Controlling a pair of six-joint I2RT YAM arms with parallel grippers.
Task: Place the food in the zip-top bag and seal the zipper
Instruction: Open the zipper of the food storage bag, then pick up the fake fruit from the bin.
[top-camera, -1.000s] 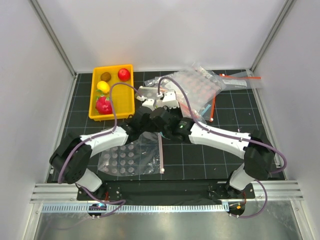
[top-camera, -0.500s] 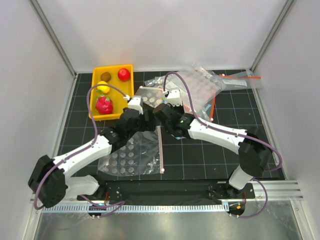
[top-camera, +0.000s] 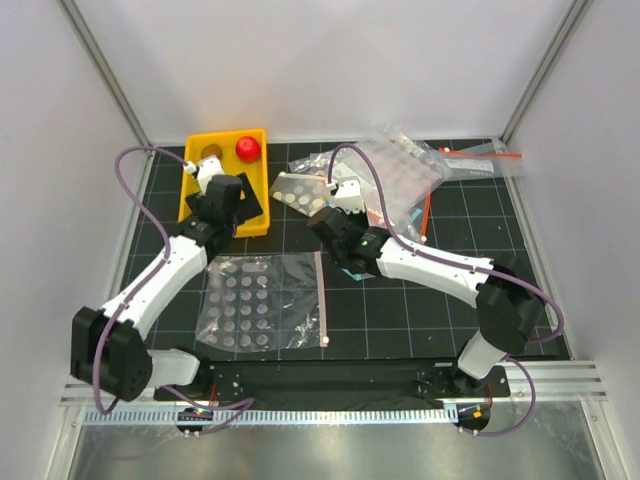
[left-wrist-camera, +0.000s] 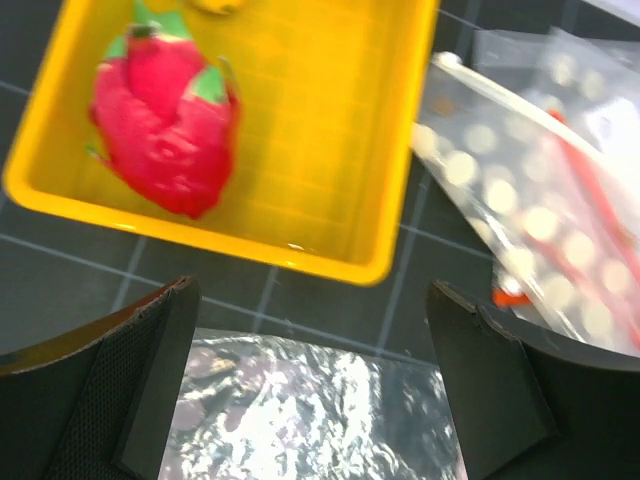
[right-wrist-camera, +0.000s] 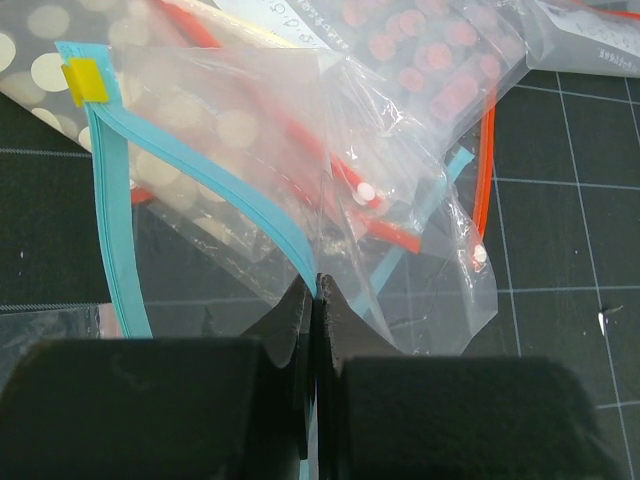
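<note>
The pink-red fruit with green leaves (left-wrist-camera: 165, 120) lies in the yellow tray (left-wrist-camera: 330, 170), with a sliver of the lemon (left-wrist-camera: 215, 5) above it. In the top view the red ball (top-camera: 247, 149) and kiwi (top-camera: 210, 152) show in the tray (top-camera: 190, 225); the other two fruits are hidden by my left arm. My left gripper (left-wrist-camera: 310, 400) is open and empty, hovering at the tray's near edge (top-camera: 232, 212). My right gripper (right-wrist-camera: 316, 290) is shut on the light-blue zipper (right-wrist-camera: 110, 200) of the clear bag (right-wrist-camera: 250, 150), holding it up at the table's centre (top-camera: 325, 220).
A white-dotted bag (top-camera: 262, 300) with a pale strip lies flat in front of the tray, also under my left fingers (left-wrist-camera: 300, 410). A pile of other bags with red-orange strips (top-camera: 400, 170) lies at the back right. White walls close in both sides.
My left arm has swung left from the bags at the centre to the yellow tray, with its jaws open. My right gripper has stayed about in place, holding the clear bag.
</note>
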